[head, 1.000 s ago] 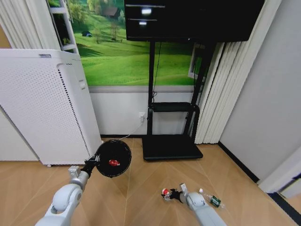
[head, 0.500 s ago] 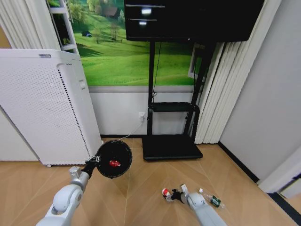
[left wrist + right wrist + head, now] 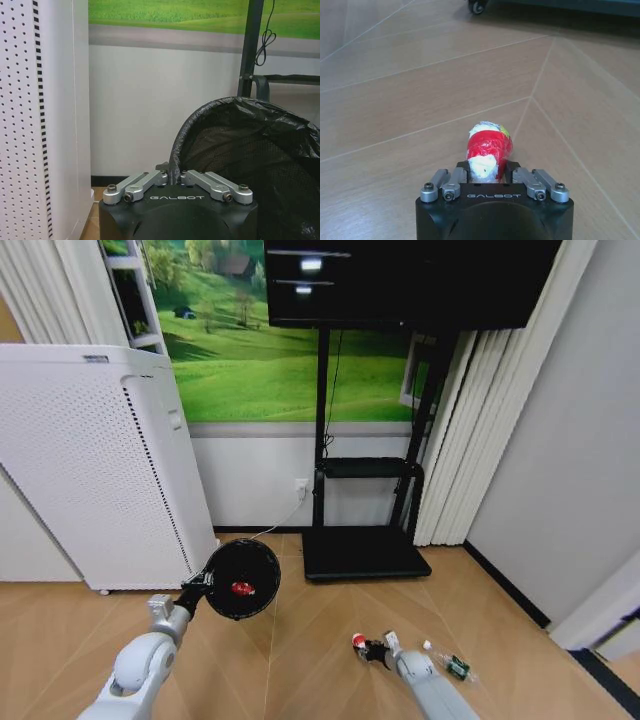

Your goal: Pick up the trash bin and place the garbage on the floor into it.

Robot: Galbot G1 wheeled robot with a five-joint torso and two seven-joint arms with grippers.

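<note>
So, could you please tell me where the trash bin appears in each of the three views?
Head view: the bin is left of centre, mouth toward the camera, held at its rim by the left claw.
Left wrist view: the bin is close in front of the camera, the left claw shut on its rim.
Right wrist view: not in it.
Shared landmark: the white perforated appliance beside the bin.

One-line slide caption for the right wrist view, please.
Right gripper closing on a red-and-white wrapper lump above the parquet floor.
</note>
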